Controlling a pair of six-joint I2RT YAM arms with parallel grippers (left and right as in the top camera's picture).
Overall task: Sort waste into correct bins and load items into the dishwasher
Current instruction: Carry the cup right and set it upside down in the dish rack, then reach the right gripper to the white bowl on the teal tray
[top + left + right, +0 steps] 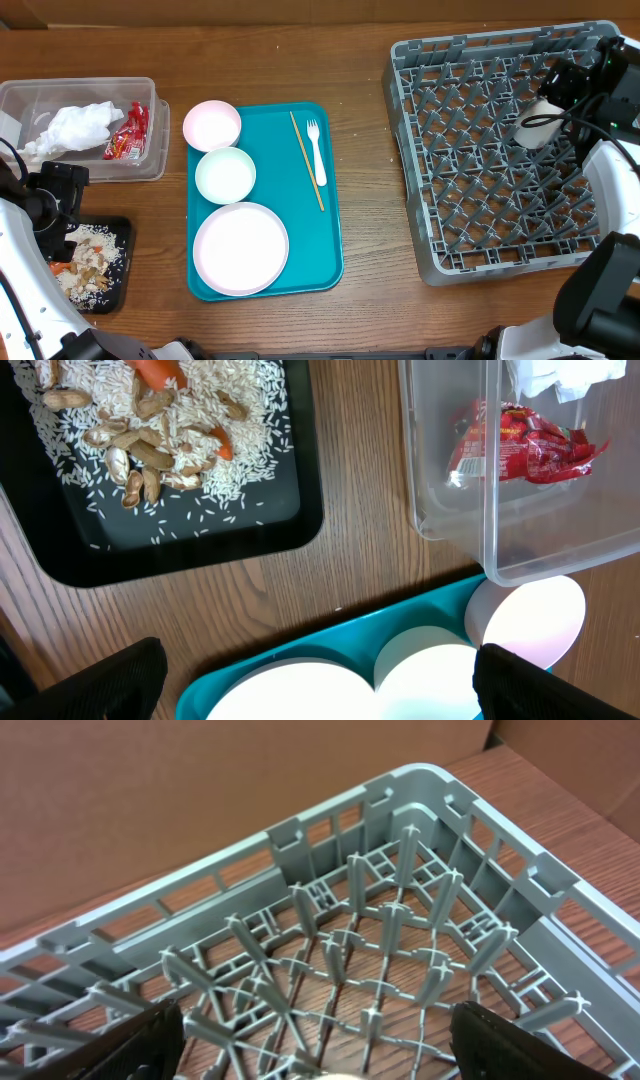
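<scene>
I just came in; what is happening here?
The right gripper hangs open over the grey plastic dish rack, where a small white cup rests among the pegs. The left gripper, open and empty, hovers by the shallow black tray of food scraps. Napkins and a red wrapper are in the clear plastic tub. White plate, two bowls, plastic fork and chopstick wait on the teal tray.

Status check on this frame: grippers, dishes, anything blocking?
Left gripper open, empty, by black tray. Right gripper open over dish rack, white cup in rack beneath. Plate, pink bowl, pale bowl, fork, chopstick on teal tray. Nothing blocking.
</scene>
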